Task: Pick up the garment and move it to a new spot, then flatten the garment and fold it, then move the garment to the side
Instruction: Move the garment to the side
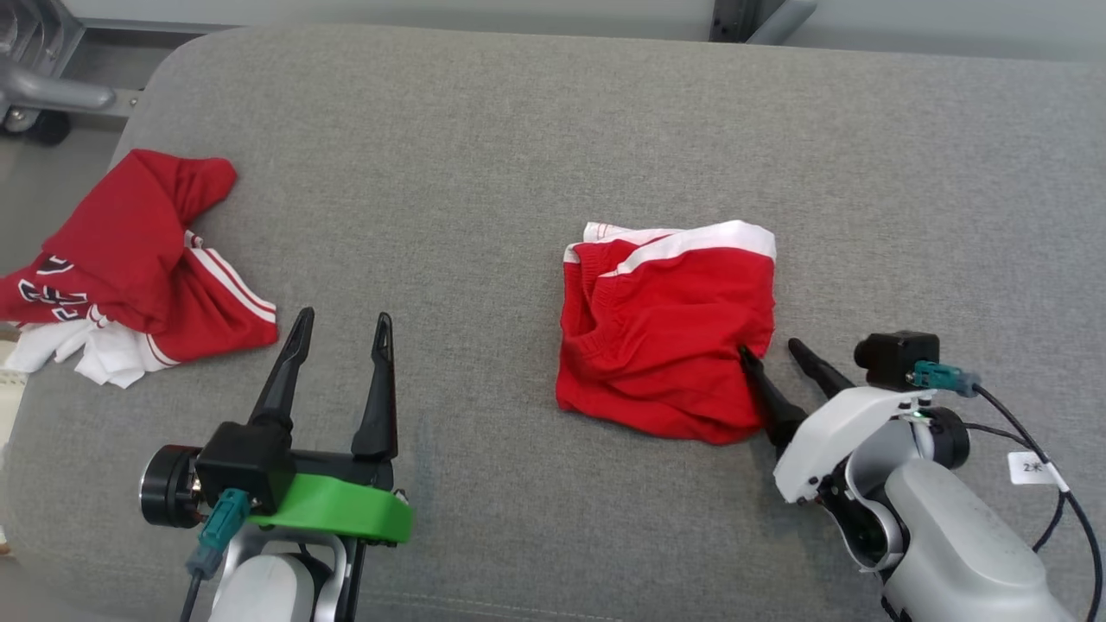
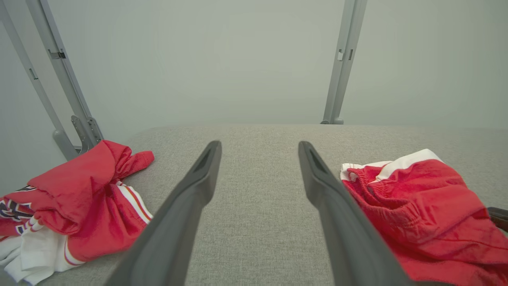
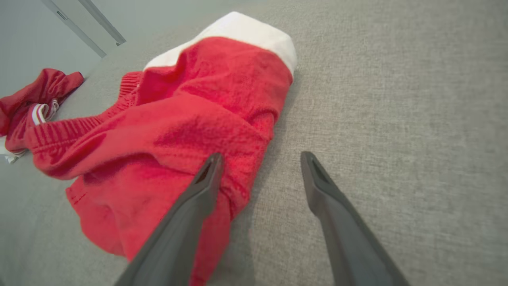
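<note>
Your left pincer (image 1: 343, 316) is closest to the head camera, at the lower left. Its two dark fingers stand wide apart, nothing is between them, and below it you see only the bare grey surface (image 1: 484, 155). Your right pincer (image 1: 768, 346) is at the lower right, and it is also spread wide and has hold of nothing. One of its fingers lies against the lower right edge of the red shorts (image 1: 665, 337); the other finger is just beside that edge, over the bare cloth of the surface. In the right wrist view the hem of the shorts reaches a little into the gap between the two fingers, but they are not closed on it.

You find the shorts right of the middle of the surface. They lie loosely folded and wrinkled, with a white band along the far edge and the elastic waist turned toward your left side. Well apart from them, at the far left edge of the surface, a crumpled pile of clothes (image 1: 130, 259) in red and white rests, with dark letters on one part.
</note>
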